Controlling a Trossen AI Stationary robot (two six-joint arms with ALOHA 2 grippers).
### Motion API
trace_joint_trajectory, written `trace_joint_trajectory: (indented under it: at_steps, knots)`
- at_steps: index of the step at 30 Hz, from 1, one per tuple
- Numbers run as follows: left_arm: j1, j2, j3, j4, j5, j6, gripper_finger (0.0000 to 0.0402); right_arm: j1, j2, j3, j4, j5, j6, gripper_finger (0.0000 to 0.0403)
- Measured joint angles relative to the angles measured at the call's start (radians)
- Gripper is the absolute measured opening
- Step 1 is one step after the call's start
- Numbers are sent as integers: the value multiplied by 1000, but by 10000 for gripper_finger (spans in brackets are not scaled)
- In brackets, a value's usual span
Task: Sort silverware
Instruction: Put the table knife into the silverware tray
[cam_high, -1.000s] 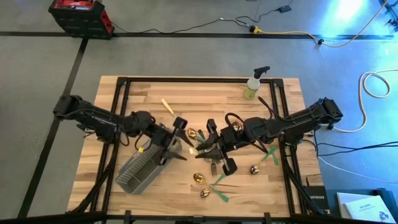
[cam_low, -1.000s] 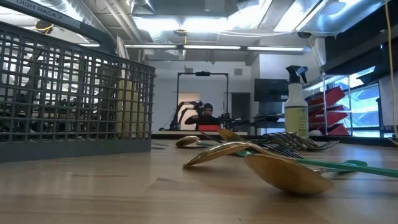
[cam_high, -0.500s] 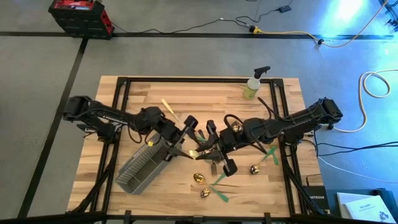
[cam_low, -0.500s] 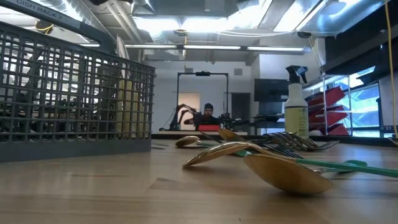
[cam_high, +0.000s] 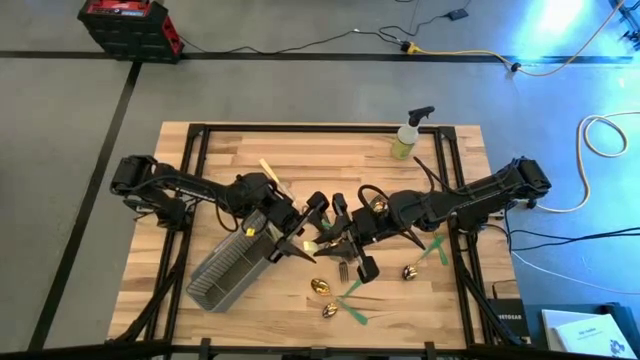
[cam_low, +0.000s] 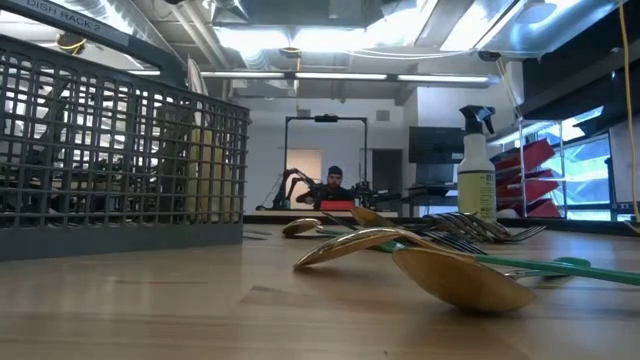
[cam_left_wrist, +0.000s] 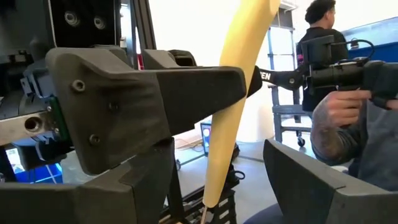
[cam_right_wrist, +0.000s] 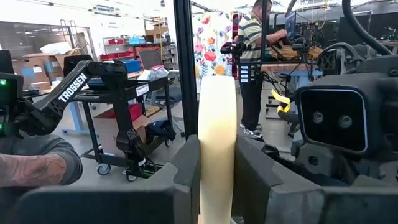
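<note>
The high view looks straight down on the whole bench from far above. The low view sits at bench height, very near a spoon and the caddy, facing the room. Each wrist view looks closely past its own fingers; both share one cream handle.

A cream-handled piece sits lifted at the table's centre, its slim handle upright between dark fingers. More silverware lies flat toward five o'clock: gold spoon heads, green-handled pieces crossed, a fork. From table height, a gold spoon bowl rests face-up nearest
</note>
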Motion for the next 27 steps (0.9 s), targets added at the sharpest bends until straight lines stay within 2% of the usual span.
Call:
trace_joint_trajectory:
  at_steps: [11, 22, 27]
  knots:
    - [0, -1, 0, -4, 1, 0, 119, 0, 0, 0, -22, -9, -8, 52]
    - [0, -1, 0, -5, 3, -13, 78, 0, 0, 0, -41, -14, -32, 52]
    - [0, -2, 0, -9, 14, 22, 32, 0, 0, 0, -41, -16, -49, 52]
